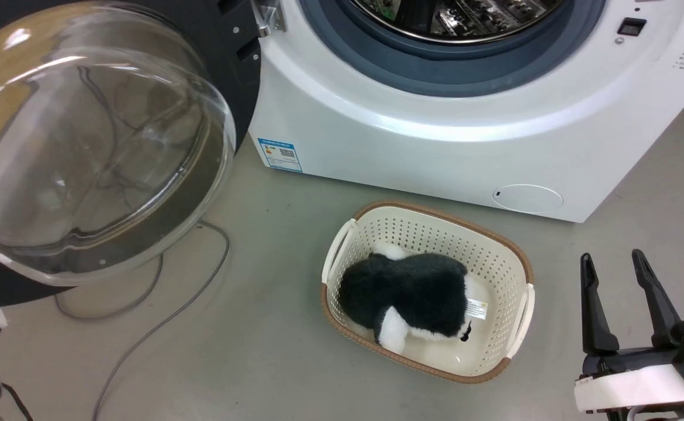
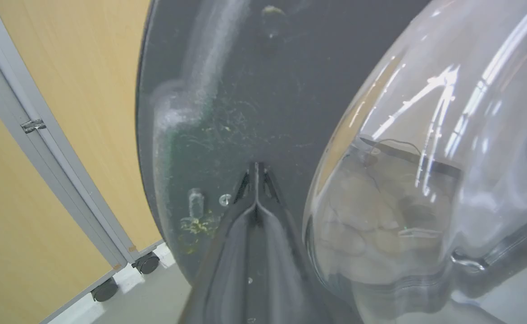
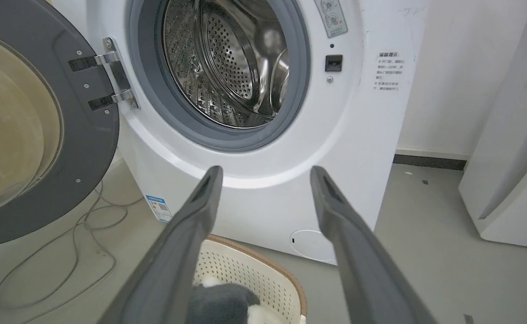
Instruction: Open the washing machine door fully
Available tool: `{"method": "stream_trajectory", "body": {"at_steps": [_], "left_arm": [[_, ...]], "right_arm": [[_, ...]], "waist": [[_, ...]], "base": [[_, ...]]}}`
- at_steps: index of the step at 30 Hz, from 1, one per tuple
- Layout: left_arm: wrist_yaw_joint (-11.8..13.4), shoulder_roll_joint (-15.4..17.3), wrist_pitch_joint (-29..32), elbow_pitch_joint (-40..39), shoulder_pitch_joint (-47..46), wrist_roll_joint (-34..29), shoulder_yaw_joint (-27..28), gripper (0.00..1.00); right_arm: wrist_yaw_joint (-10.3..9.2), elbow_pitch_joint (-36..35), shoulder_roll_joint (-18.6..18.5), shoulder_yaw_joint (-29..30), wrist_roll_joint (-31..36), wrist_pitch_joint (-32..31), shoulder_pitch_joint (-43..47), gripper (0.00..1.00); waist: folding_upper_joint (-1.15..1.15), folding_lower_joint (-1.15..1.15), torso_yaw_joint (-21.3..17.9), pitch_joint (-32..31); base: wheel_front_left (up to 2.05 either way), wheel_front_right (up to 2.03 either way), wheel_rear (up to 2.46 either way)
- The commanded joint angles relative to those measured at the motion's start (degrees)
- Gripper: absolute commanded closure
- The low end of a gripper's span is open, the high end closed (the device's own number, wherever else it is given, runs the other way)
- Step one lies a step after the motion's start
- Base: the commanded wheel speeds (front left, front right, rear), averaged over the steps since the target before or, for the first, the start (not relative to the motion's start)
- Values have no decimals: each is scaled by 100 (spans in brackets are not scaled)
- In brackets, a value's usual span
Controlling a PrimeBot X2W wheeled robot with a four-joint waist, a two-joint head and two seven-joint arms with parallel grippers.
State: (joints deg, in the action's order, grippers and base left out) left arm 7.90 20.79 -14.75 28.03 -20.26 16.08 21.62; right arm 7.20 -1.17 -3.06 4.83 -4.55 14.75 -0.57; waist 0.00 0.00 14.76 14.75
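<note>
Because its fingers are pressed together, the left gripper (image 2: pixel 256 168) can push its tips on the black inside of the washing machine door (image 1: pixel 96 152), which stands wide open left of the washing machine (image 1: pixel 435 146); the right gripper (image 1: pixel 611 255) rests in front of it, fingers apart.

Left hand (image 2: pixel 256 170) closed, right hand (image 1: pixel 611 258) spread
</note>
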Motion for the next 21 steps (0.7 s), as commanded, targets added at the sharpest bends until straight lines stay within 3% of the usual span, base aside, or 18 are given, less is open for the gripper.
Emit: {"method": "stream_trajectory", "body": {"at_steps": [1,10,21], "left_arm": [[-14,78,-25,164,-184,21,62,100],[-120,195,-25,493,-375,-10,176,100],[-302,-106,-25,-322,250,-453,97,100]], "right_arm": [[29,7,18,-8,42,25,-109,0],[29,27,18,-20,48,25,-96,0],[29,108,18,0,-143,25,89,0]], "waist": [[0,0,-29,10],[0,0,-123,-49],[0,0,-172,-552]], "base": [[0,0,0],[0,0,0],[0,0,0]]}}
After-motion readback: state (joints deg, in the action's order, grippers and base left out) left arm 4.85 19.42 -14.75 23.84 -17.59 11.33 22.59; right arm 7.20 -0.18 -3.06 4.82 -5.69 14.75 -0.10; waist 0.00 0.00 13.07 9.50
